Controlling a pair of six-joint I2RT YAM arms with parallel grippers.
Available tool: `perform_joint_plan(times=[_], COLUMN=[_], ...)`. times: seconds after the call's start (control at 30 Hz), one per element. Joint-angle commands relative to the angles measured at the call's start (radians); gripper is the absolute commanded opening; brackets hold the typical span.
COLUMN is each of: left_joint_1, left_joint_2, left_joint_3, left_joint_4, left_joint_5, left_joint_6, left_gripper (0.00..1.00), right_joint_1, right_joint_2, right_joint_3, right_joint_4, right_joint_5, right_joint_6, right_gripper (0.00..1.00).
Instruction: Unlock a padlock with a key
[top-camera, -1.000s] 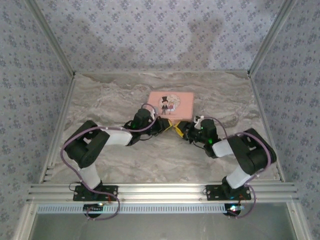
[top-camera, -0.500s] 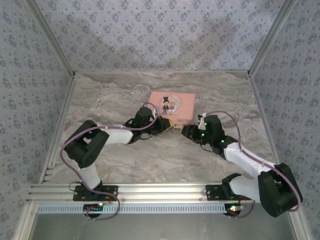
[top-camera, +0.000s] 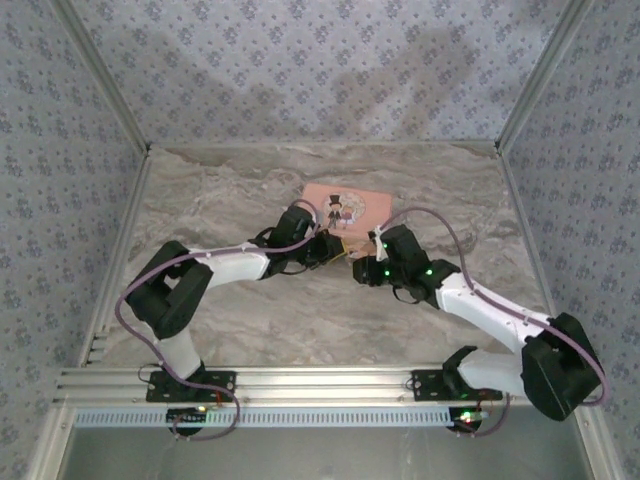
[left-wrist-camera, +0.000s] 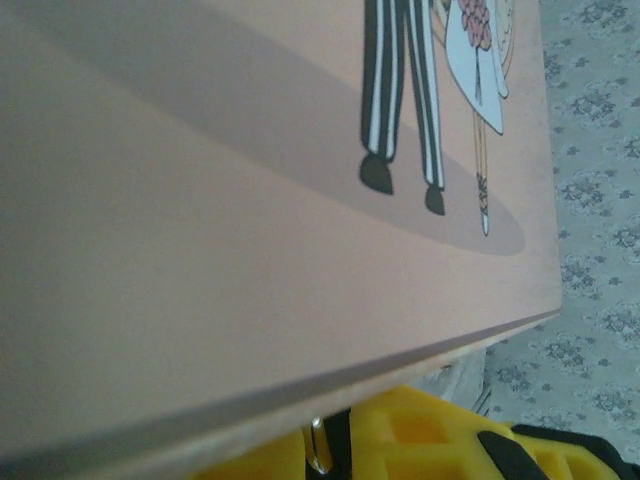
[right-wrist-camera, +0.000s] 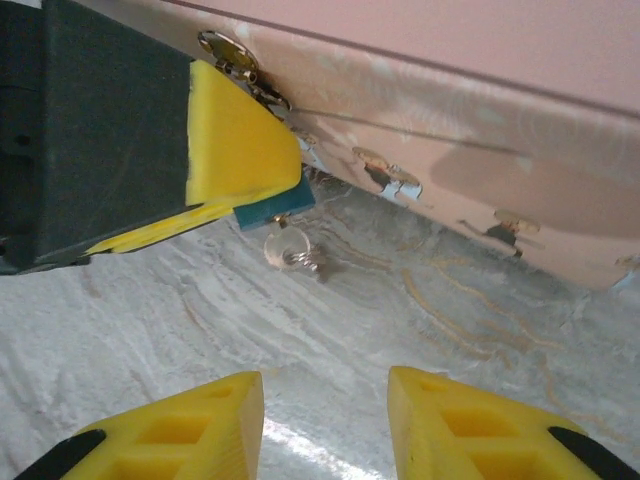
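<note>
Pink tin (top-camera: 345, 208) ahead: left gripper (right-wrist-camera: 288, 188) pinches padlock (right-wrist-camera: 275, 207) at its front edge, key (right-wrist-camera: 305, 262) dangling below. Right gripper (right-wrist-camera: 325, 420) has swung in, jaws widening, empty. We expect key grab next.

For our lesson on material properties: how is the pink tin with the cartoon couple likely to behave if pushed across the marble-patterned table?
The pink tin looks low and wide, so it would probably slide rather than tip. Its side looks matte, and the table looks smooth, so it may skid easily.
</note>
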Motion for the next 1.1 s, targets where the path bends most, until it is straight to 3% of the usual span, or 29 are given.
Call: perform_joint_plan(times=[0.0,0.5,1.07], left_joint_1=[-0.008,-0.009,-0.007], left_joint_2=[-0.056,-0.055,-0.053], left_joint_3=[0.044,0.079,0.082], left_joint_4=[-0.070,-0.108,-0.111], left_joint_5=[0.002,0.018,0.030], left_joint_6=[0.008,0.012,0.015], left_gripper=[0.04,0.04,0.04], right_joint_1=[0.013,0.063,0.091], right_joint_2=[0.035,0.178,0.254], right_joint_3=[0.051,0.143,0.214], right_joint_4=[-0.016,0.007,-0.027], right_joint_5=[0.046,0.071,0.108], right_joint_6=[-0.075,-0.167,-0.230], right_gripper=[0.42,0.46,0.32])
